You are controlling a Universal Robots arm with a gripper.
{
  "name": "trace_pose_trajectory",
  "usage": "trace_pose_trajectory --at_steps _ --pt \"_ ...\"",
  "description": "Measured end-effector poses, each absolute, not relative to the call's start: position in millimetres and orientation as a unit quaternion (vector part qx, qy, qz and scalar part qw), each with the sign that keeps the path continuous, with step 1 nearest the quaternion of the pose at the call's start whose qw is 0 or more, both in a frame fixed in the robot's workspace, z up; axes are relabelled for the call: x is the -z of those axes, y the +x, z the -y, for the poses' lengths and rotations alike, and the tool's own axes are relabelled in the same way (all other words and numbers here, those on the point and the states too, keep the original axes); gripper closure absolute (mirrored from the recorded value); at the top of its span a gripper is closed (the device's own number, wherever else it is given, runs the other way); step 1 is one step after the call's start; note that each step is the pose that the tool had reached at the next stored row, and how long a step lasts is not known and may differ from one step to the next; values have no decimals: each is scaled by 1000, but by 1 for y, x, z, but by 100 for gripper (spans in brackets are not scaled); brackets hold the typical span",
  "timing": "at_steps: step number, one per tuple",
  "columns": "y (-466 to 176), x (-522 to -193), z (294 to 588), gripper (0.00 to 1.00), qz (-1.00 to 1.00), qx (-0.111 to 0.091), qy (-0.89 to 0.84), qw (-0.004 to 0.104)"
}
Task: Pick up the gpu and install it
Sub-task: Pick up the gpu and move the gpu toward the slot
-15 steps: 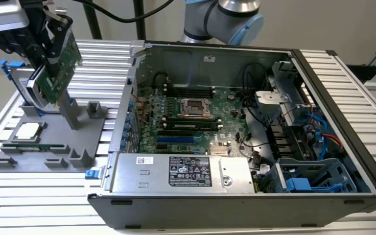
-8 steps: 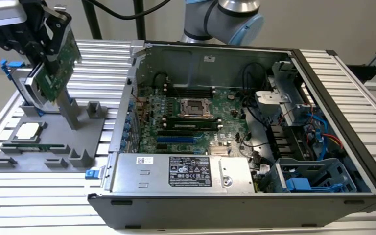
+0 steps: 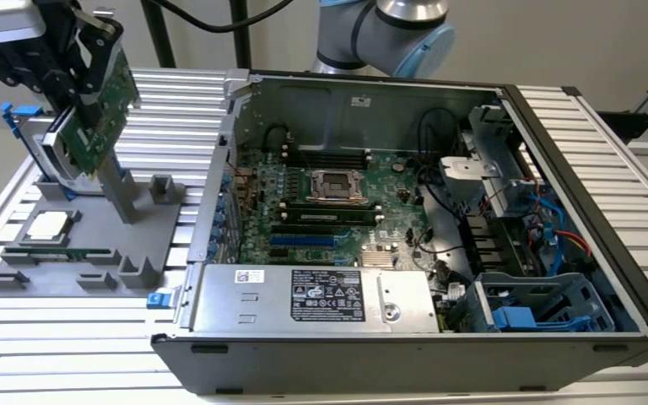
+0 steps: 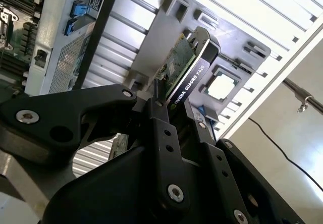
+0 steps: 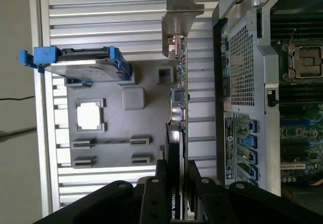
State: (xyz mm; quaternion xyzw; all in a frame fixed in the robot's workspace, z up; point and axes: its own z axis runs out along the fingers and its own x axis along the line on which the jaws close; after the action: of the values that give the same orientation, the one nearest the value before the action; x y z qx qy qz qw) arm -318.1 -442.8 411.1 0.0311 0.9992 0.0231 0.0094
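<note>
The gpu [image 3: 97,118] is a green card with a black cooler. It hangs upright over the grey fixture tray [image 3: 132,240] at the exterior view's left. My gripper [image 3: 80,76] is shut on its upper edge from above. In the second wrist view the black fingers [image 4: 157,114] clamp the gpu [image 4: 187,70] near its cooler. The first wrist view has the gpu [image 5: 179,100] edge-on, its silver bracket [image 5: 179,9] pointing away from the gripper [image 5: 176,176]. The open computer case [image 3: 549,160] with its motherboard [image 3: 336,198] lies to the exterior view's right.
On the fixture tray stand a silver hard drive with blue rails [image 3: 45,139], a processor chip [image 3: 50,226] and a narrow memory stick [image 3: 63,251]. A grey post [image 3: 121,194] rises just below the card. The case holds a power supply [image 3: 313,297] and blue slots [image 3: 301,240].
</note>
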Motion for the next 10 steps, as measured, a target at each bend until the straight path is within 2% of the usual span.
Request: trace_pose_trajectory --at_steps 10 --pt "-313 -411 443 100 -999 -23 31 9"
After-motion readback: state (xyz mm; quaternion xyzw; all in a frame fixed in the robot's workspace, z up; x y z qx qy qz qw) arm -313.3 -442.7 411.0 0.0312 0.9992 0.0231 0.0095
